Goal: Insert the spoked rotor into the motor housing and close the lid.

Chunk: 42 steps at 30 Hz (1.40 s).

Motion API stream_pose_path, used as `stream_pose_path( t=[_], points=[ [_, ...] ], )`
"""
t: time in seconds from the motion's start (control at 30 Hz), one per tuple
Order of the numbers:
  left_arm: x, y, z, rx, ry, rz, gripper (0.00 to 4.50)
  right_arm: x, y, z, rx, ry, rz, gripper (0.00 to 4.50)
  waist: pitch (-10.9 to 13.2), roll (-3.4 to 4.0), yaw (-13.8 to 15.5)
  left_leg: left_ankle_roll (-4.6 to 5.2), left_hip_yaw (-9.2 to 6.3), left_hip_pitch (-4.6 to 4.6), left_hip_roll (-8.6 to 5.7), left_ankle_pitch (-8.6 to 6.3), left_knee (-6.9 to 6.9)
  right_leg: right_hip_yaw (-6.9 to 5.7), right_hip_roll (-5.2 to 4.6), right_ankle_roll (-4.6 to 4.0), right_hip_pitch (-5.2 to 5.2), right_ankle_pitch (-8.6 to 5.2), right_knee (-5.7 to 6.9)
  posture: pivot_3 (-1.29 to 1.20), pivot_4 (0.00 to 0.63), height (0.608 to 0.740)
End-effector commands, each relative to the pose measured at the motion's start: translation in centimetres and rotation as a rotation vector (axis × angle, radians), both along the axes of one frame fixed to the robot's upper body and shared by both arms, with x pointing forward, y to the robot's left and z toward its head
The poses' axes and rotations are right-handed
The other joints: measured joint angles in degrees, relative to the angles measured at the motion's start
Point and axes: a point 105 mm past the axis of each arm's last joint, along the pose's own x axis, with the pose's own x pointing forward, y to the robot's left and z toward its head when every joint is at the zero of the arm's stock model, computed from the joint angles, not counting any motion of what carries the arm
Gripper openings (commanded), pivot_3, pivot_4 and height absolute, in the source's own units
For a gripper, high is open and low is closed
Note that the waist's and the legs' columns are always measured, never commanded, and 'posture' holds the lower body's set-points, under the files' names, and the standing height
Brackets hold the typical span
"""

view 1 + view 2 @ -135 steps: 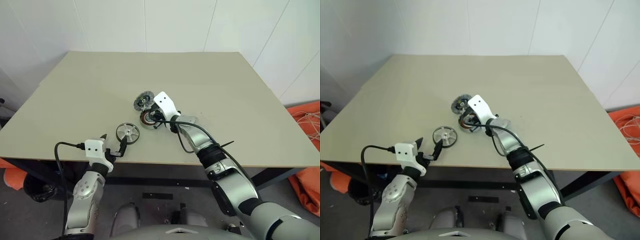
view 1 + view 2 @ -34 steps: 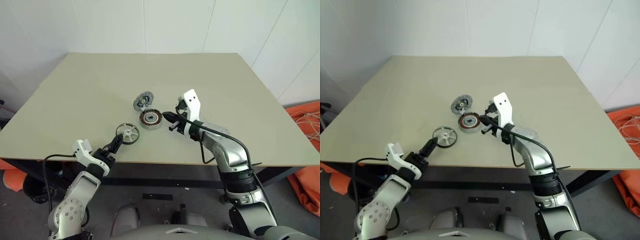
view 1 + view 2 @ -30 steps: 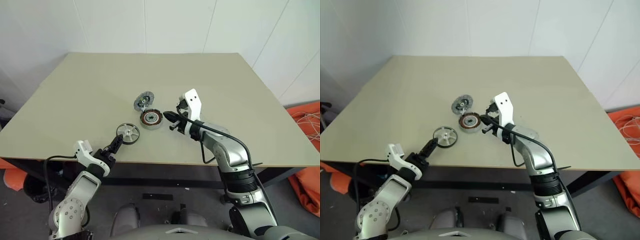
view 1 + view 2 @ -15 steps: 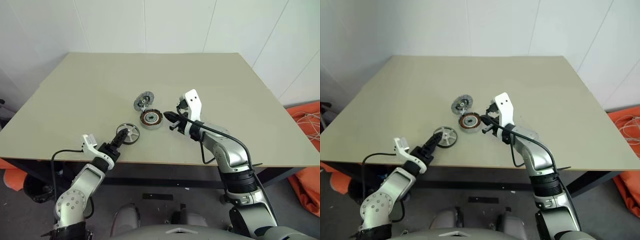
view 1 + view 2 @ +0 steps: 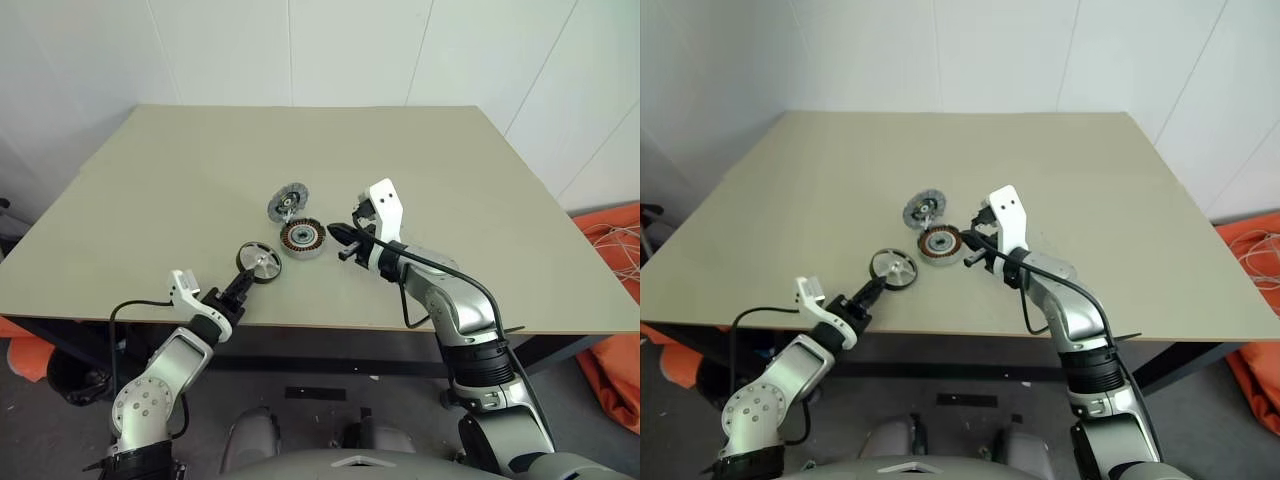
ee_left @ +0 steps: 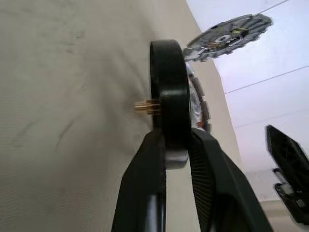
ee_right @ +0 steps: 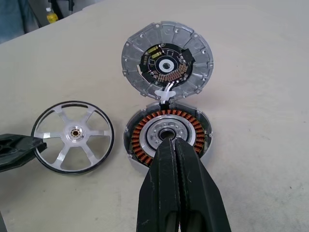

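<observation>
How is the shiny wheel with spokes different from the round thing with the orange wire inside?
The spoked rotor is thin and open between its flat spokes; the motor housing is a deeper cup ringed with copper windings. The rotor is gripped at its rim by the left gripper; the housing lies flat on the table, ungripped. Both are round and silvery.

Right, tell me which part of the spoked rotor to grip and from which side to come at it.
Grip the spoked rotor by its dark outer rim, on the edge facing away from the motor housing. The spokes are flat and the hub small, so the rim is the thickest hold. The left gripper already pinches the rim there, one finger on each face, which leaves the housing side free for insertion.
</observation>
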Motion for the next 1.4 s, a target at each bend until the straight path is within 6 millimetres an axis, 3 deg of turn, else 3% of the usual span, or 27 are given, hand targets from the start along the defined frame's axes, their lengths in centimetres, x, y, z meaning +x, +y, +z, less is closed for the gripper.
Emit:
stream_pose_path(
  t=[0.03,0.17,0.43,0.67,1.0,1.4],
  points=[
    [0.2,0.6,0.1,-0.017,0.003,0.037,0.37,-0.2,0.2,1.5,0.022,-0.050,0.012,0.00,0.0,0.00,0.0,0.00,0.00,0.00,0.00,0.00,0.00,0.00,0.00,0.00,0.00,0.00,0.00,0.00,0.000,0.740],
    [0.4,1.0,-0.3,-0.055,0.023,0.080,0.37,-0.2,0.1,1.5,0.019,-0.050,0.011,0.00,0.0,0.00,0.0,-0.01,0.00,0.03,0.00,0.01,0.01,0.00,0.00,0.01,0.03,0.00,0.00,0.00,0.000,0.740],
    [0.1,-0.3,3.2,-0.228,-0.113,0.009,0.37,-0.1,-0.1,1.7,0.018,-0.054,0.008,0.00,0.0,-0.02,0.2,-0.03,0.00,-0.01,0.00,0.02,0.01,0.00,0.00,0.02,0.03,0.01,-0.03,0.00,0.000,0.740],
    [1.0,-2.2,4.7,-0.294,-0.135,-0.089,0.37,0.0,-0.2,1.9,0.026,-0.060,0.006,0.00,0.0,-0.02,0.5,-0.03,0.00,-0.02,-0.01,0.02,0.00,0.00,0.00,0.03,0.02,0.02,-0.06,0.00,0.000,0.740],
    [3.5,-5.2,4.6,-0.303,-0.101,-0.190,0.37,-0.1,-0.4,2.0,0.028,-0.065,-0.007,0.00,0.0,-0.02,1.2,-0.05,0.00,-0.02,-0.01,0.03,-0.01,0.00,0.01,0.07,0.02,0.03,-0.06,0.00,0.000,0.740],
    [5.9,-6.0,3.2,-0.287,-0.093,-0.183,0.37,-0.1,-0.5,2.2,0.024,-0.071,-0.011,0.00,0.0,-0.02,1.3,-0.05,-0.01,-0.05,-0.03,0.03,-0.01,0.02,0.00,0.13,0.02,0.06,-0.10,0.00,0.000,0.740]
  ],
)
